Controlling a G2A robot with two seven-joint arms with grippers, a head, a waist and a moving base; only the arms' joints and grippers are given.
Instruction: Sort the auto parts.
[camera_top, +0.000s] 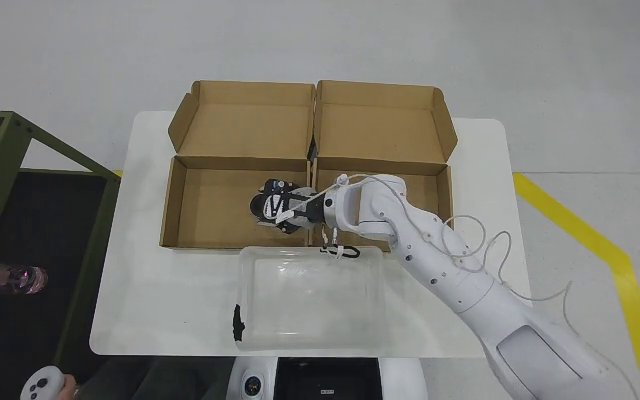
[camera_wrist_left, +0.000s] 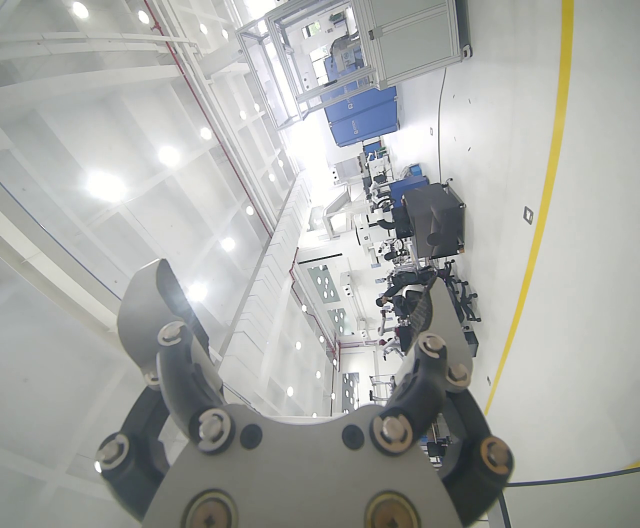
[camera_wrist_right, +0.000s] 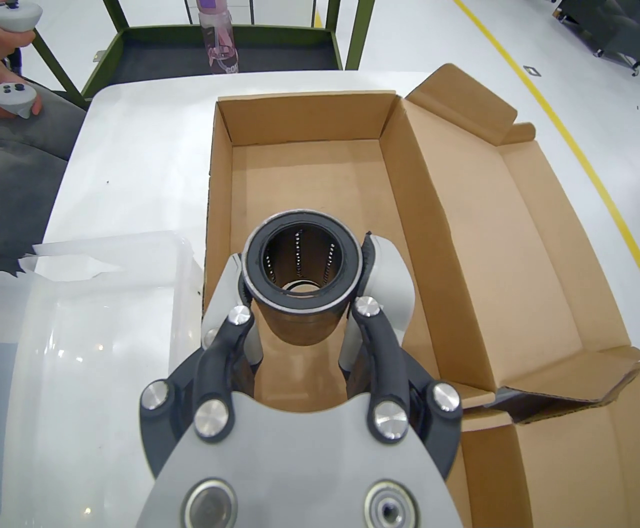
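My right gripper (camera_wrist_right: 303, 280) is shut on a dark cylindrical bearing sleeve (camera_wrist_right: 303, 250) with a hollow bore lined with small balls. It hangs over the floor of the left cardboard box (camera_wrist_right: 320, 175). From above, the same right gripper (camera_top: 278, 205) holds the sleeve (camera_top: 268, 204) above the left box (camera_top: 205, 205), near its right wall. My left gripper (camera_wrist_left: 295, 305) points out across the room, tilted slightly up, open, with nothing between its fingers.
A second open cardboard box (camera_top: 425, 195) sits to the right of the first. A clear plastic bin (camera_top: 305, 295) stands at the table's front, with a small black part (camera_top: 238, 322) at its left edge. A green-framed cart (camera_top: 45, 240) stands left of the table.
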